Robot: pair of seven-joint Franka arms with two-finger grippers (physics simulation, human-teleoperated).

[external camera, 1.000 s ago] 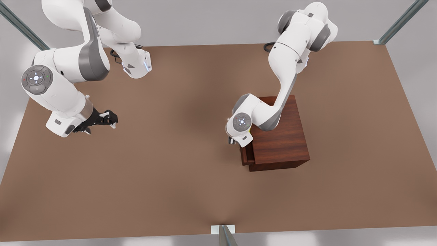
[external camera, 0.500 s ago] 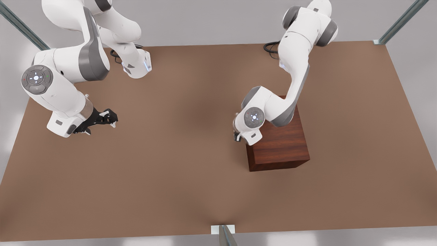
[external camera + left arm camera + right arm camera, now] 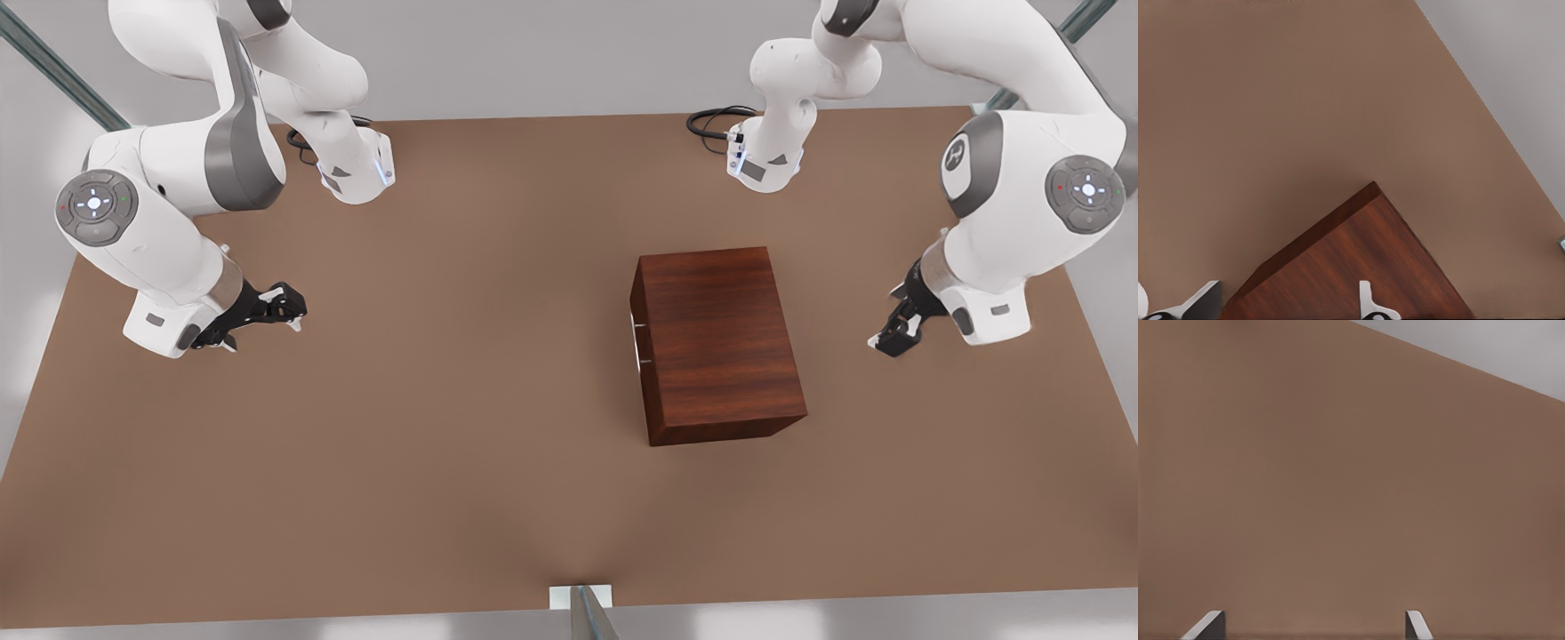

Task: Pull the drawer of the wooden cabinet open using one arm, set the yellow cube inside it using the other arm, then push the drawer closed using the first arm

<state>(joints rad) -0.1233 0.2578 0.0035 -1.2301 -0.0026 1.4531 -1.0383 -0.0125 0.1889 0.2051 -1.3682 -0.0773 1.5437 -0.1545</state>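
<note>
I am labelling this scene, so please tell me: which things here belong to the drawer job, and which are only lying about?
Job:
- wooden cabinet
- drawer, shut
- left gripper, open, beside the cabinet
- right gripper, open, waiting far off

Lying about:
- black cable
- metal frame post
- table

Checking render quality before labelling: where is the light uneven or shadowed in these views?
Front view: soft darker patch on the table beside the wooden cabinet, no glare. Left wrist view: the cabinet's side face is darker than its top, ahead of the open left gripper. Right wrist view: flat, evenly lit table ahead of the open right gripper.
</note>
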